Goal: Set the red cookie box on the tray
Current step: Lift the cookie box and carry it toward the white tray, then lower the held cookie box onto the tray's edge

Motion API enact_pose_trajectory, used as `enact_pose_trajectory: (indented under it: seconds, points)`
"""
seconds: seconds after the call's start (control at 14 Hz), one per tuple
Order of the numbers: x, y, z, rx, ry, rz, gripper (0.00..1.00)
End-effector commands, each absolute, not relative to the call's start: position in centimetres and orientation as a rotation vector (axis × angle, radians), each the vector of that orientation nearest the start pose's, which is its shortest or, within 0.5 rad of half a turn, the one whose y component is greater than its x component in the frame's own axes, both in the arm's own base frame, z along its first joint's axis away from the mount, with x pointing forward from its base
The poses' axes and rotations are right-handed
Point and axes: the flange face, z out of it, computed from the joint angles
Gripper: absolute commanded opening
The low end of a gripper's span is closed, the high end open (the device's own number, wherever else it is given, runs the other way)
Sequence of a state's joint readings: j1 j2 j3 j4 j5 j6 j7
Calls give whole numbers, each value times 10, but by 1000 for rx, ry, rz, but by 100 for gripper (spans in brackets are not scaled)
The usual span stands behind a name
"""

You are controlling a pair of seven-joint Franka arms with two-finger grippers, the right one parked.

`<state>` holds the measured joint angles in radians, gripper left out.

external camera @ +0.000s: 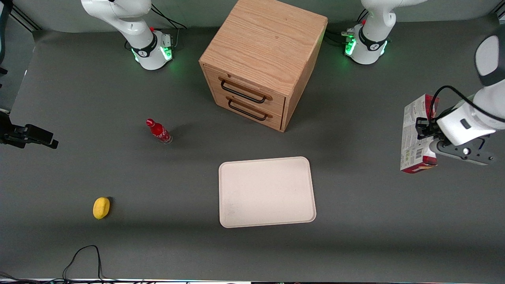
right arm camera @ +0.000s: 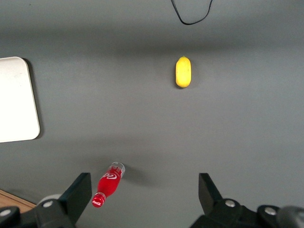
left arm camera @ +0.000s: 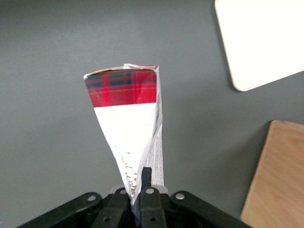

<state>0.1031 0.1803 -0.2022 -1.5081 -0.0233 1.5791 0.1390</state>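
Quick count of what's on the desk: one red cookie box, pinched in the one claw up off the surface at the working arm's end. One tray. One wooden cabinet with two drawers, so two handles. One small red bottle, one yellow lemon-looking thing.

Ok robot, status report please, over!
Gripper shut on red cookie box, held above the table. Tray bare. Nothing between them.
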Motion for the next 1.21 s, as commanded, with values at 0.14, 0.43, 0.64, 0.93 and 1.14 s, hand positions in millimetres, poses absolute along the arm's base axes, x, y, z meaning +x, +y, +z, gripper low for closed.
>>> enact_pose_trajectory:
  seconds: [0.14, 0.43, 0.64, 0.93, 1.14]
  points:
    - [645, -129, 571, -3268, 97, 148, 0]
    - [675, -223, 537, -3316, -98, 110, 0]
    - [689, -271, 478, -3301, -53, 70, 0]
    - [697, -319, 383, -3213, 7, 27, 0]
    - [690, -343, 315, -3158, -21, 37, 0]
